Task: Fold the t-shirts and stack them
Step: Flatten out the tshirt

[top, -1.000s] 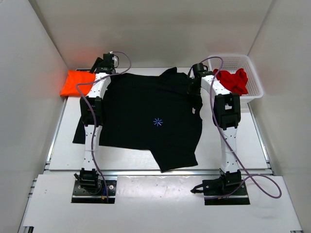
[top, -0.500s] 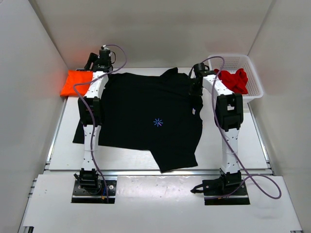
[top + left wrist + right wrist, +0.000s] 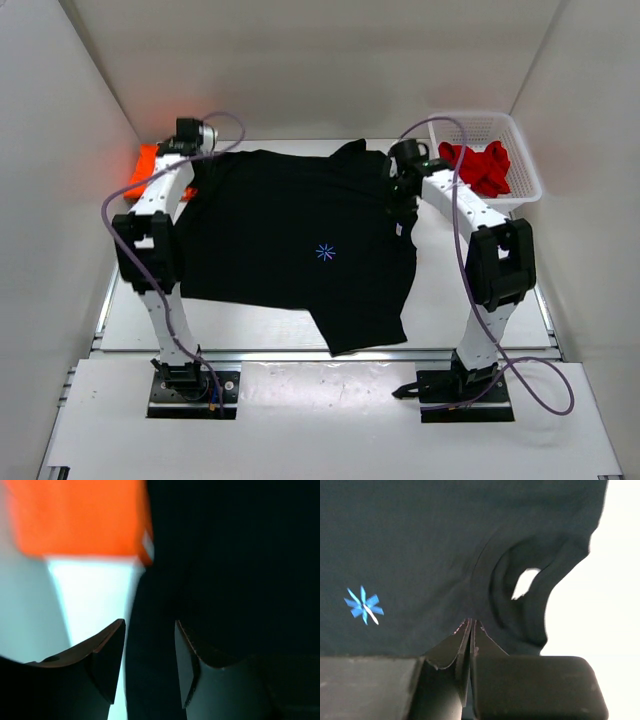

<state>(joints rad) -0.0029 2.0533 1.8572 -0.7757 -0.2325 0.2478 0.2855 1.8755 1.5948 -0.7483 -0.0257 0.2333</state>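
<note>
Black t-shirt [image 3: 300,240] spread flat (blue star print); left gripper [image 3: 149,625] parted, right gripper [image 3: 470,621] shut above it.

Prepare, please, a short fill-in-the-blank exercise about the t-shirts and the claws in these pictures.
1. The spread-out t-shirt on the table is ___.
2. The crumpled t-shirt in the white basket is ___.
3. The right claw, at the spread-out shirt's collar, is ___.
4. The left claw hangs open near the far-left t-shirt, coloured ___.
Missing words: black; red; shut; orange.
</note>
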